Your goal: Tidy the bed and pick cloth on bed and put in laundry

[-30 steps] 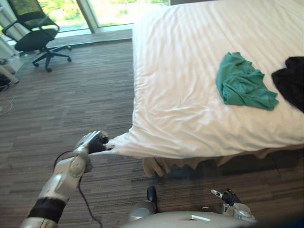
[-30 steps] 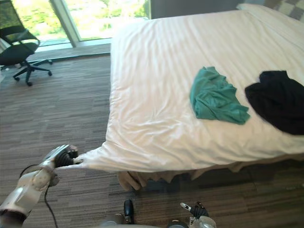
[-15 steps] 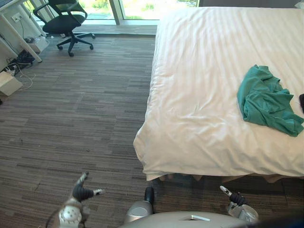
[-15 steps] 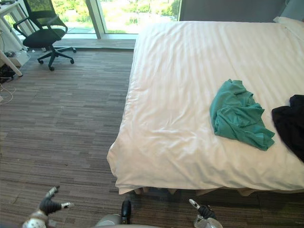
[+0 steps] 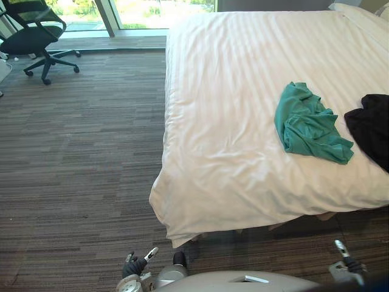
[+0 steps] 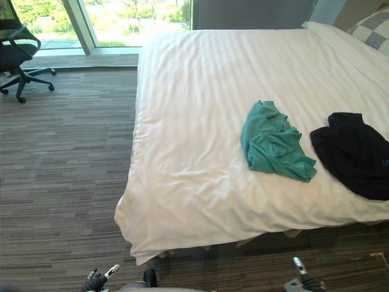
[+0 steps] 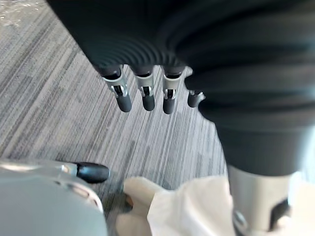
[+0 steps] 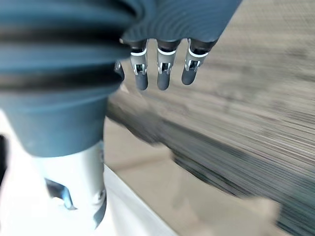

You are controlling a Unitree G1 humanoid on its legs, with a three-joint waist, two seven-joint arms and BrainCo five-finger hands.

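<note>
White-covered bed [image 5: 231, 140] carries a crumpled green cloth [image 5: 309, 121]; a black cloth [image 6: 352, 152] lies beside it.

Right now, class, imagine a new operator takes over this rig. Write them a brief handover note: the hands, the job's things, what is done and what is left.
Left hand and right hand: both open and empty, low over the carpet.
White duvet: spread fairly smooth over the bed.
Green cloth and black cloth: side by side on the duvet, not yet picked up.
Left to do: carry both cloths to the laundry.
</note>
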